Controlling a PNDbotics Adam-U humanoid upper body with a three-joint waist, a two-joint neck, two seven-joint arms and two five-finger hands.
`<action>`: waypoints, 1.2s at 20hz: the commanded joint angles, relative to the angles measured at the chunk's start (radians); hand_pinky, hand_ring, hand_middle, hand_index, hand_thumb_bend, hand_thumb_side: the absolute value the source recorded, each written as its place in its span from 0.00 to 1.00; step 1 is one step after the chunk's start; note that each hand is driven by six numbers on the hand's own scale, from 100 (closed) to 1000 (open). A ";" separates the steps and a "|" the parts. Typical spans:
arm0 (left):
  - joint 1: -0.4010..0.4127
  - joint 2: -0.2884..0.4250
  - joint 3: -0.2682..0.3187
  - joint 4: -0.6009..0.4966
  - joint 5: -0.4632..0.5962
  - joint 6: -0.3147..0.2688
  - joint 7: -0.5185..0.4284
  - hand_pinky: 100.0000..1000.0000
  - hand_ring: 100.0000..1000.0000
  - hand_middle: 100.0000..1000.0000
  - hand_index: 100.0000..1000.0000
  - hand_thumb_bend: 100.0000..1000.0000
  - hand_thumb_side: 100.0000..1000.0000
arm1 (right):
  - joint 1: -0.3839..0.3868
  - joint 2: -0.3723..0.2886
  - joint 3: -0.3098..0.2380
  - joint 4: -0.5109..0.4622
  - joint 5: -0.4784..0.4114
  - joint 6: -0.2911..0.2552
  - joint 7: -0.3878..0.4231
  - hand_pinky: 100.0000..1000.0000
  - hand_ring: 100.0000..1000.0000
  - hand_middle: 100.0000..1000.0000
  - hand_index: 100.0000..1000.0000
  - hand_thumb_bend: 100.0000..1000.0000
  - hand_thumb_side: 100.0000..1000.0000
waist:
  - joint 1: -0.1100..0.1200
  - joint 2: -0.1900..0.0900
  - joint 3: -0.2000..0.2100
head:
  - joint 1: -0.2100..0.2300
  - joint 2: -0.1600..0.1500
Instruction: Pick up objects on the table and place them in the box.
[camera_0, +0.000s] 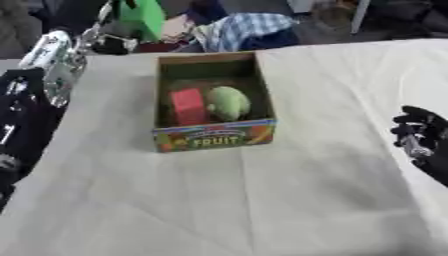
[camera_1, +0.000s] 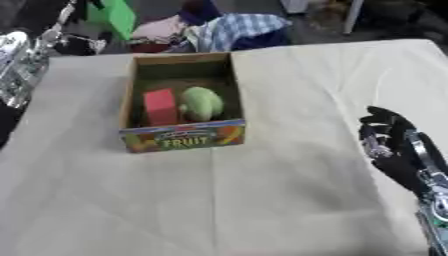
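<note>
Cardboard box (camera_0: 213, 135), 1 red block (camera_0: 187, 106), 1 green fruit (camera_0: 228, 102)

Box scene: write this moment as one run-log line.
box: holds red block, green item | right hand: open, beside box | left hand: raised

Red block (camera_0: 187, 106), green fruit (camera_0: 229, 103)

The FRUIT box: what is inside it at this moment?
Inside the box lie a red block and, to its right, a rounded green object. The front wall hides their undersides and the floor near it.
</note>
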 joint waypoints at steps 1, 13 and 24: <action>-0.029 -0.030 -0.015 0.007 -0.021 -0.017 -0.019 0.49 0.34 0.31 0.37 0.34 0.00 | -0.012 -0.011 -0.003 -0.008 -0.004 -0.002 0.006 0.57 0.69 0.70 0.87 0.00 0.45 | -0.001 -0.016 -0.004 | 0.001 0.000; 0.009 -0.079 -0.041 0.045 0.023 -0.117 -0.116 0.74 0.73 0.75 0.81 0.75 0.28 | -0.011 -0.007 -0.007 -0.007 -0.005 -0.002 0.005 0.57 0.69 0.70 0.88 0.00 0.45 | -0.006 -0.014 0.001 | -0.004 -0.002; 0.189 0.120 0.034 -0.460 0.447 0.019 -0.050 0.66 0.59 0.60 0.74 0.65 0.22 | 0.021 -0.011 -0.025 -0.005 -0.006 0.000 -0.011 0.57 0.69 0.70 0.88 0.00 0.46 | -0.012 -0.039 0.088 | -0.033 0.020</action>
